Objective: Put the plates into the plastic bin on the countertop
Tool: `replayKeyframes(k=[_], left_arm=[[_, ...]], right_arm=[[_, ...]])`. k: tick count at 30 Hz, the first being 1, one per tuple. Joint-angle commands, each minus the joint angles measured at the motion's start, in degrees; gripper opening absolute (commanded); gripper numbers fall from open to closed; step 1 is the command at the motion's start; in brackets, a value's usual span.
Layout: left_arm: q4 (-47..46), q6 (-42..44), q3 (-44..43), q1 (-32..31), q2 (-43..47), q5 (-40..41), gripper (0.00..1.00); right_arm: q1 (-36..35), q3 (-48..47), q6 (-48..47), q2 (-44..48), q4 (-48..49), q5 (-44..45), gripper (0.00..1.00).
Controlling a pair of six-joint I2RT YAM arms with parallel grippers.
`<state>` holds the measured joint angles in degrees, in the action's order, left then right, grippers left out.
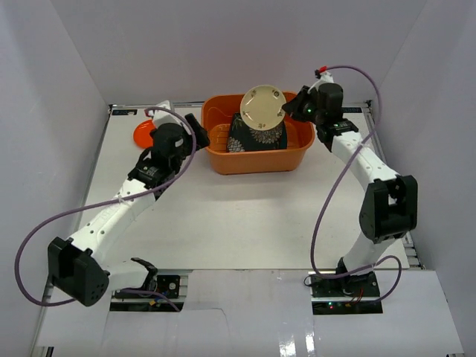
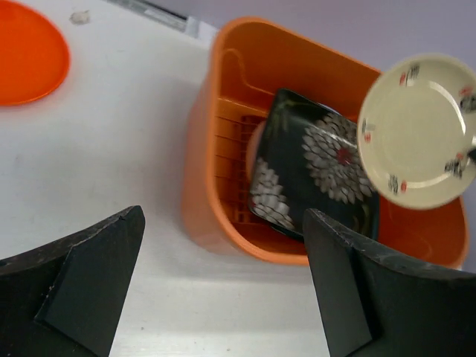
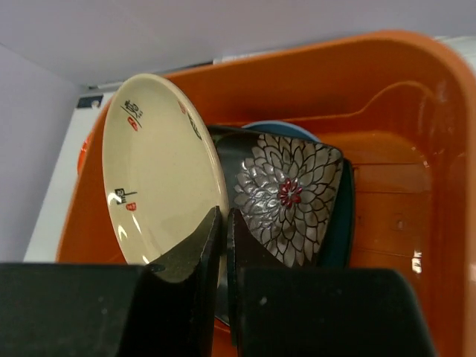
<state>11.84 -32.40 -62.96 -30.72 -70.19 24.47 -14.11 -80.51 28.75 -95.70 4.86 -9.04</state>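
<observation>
**Cream plate held over bin; orange plate outstanding**

**Countertop** [image 1: 245, 223]: white, seen whole only in the top view.

**Bin** [image 1: 256, 160]: orange, at 12 o'clock on the countertop, between the two grippers.

**Cream plate** [image 1: 262, 108]: round, with small red and black marks. It is in the air, tilted, over the bin's 12 o'clock side. The top view and the two wrist views show its marked face.

**Black plate** [image 2: 312, 167]: square, with white flowers. It lies slanted inside the bin, below the cream plate.

**Blue plate** [image 3: 279, 126]: only a rim shows, at 12 o'clock behind the black plate. It is visible in the right wrist view alone.

**Teal plate** [image 3: 343, 223]: a dark edge at 3 o'clock of the black plate, under it. It too is plain only in the right wrist view.

**Orange plate** [image 2: 26, 52]: flat on the countertop outside the bin, near the 10 o'clock corner. The top view has it partly hidden by the left arm, and the right wrist view shows no more than a sliver past the bin wall.

**Right gripper** [image 3: 223, 219]: its fingers are pinched on the cream plate's rim. Its own camera shows the grip at the plate's 6 o'clock, and the top view at the plate's 3 o'clock.

**Left gripper** [image 2: 223, 223]: spread wide and holding nothing. It hangs at the bin's 9 o'clock side, above bare countertop.
</observation>
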Motion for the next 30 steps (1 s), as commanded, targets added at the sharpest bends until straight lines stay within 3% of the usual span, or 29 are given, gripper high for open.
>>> replayKeyframes(k=[1,3,9,12,17,19,22,30], left_arm=[[-0.7,-7.0,2.0,11.2,0.2,-13.4,0.97],[-1.6,-9.3,3.2,19.0,-1.7,-17.1,0.95],[-3.8,-14.4,4.6,33.5,-11.6,-23.2,0.89],[-5.4,-18.0,3.9,38.5,-18.1,-28.4,0.87],[-6.6,-18.7,-1.7,41.1,-27.6,-27.5,0.86],[-6.8,-18.8,-3.7,41.8,-32.1,-27.2,0.86],[-7.1,-19.4,-7.4,42.3,-38.1,-26.8,0.84],[-8.6,-21.9,-15.2,43.6,-50.6,-26.3,0.77]], right_arm=[[-3.2,-7.5,-4.7,-4.3,-7.7,2.2,0.08],[-4.7,-11.7,-6.1,-8.1,-10.0,4.2,0.08],[-6.7,-14.3,-6.5,-13.0,-13.2,5.9,0.1],[-6.9,-14.0,-6.3,-13.5,-13.0,6.4,0.23],[-7.1,-13.0,-7.6,-11.5,-12.9,8.7,0.55],[-7.1,-13.2,-8.2,-10.8,-13.7,8.7,0.61],[-7.2,-9.8,-8.2,-5.7,-10.7,7.5,0.63],[-9.0,10.9,-6.6,8.9,0.7,3.0,0.61]])
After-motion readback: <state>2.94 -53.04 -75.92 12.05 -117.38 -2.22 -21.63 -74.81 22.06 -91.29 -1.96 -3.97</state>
